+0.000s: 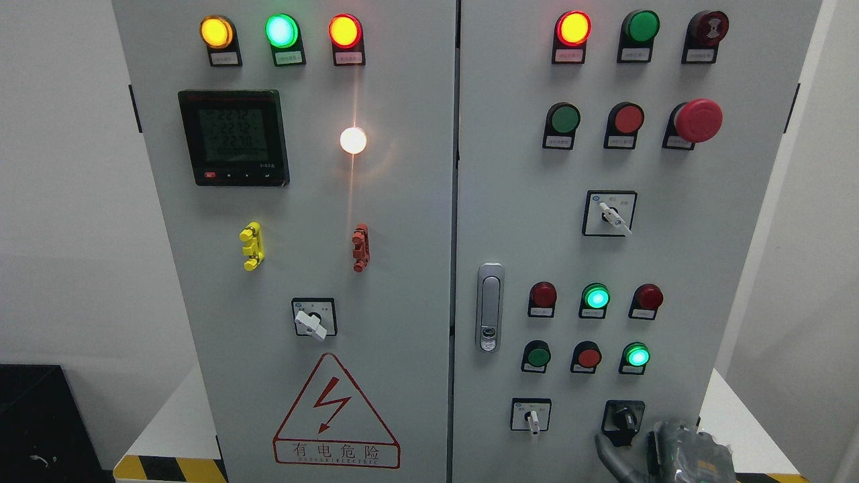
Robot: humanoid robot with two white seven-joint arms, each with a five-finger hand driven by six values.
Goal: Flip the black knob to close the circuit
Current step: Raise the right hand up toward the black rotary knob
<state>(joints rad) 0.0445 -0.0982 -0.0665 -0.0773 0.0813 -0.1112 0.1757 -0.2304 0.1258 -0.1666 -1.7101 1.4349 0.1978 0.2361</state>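
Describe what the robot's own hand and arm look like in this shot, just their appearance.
Only one hand shows, the right hand, at the bottom edge just below the black knob. It appears dark grey, with a slim, curved grey finger and a bulkier body behind it that looks shiny, with greenish glints, possibly wrapped or reflective. No markings or cables are clear. The left arm is out of view.

A grey cabinet [402, 268] is flanked by plain white walls [67, 201]. A black box [33, 416] is seen at its lower left, yellow-black hazard tape [168, 467] along its base.
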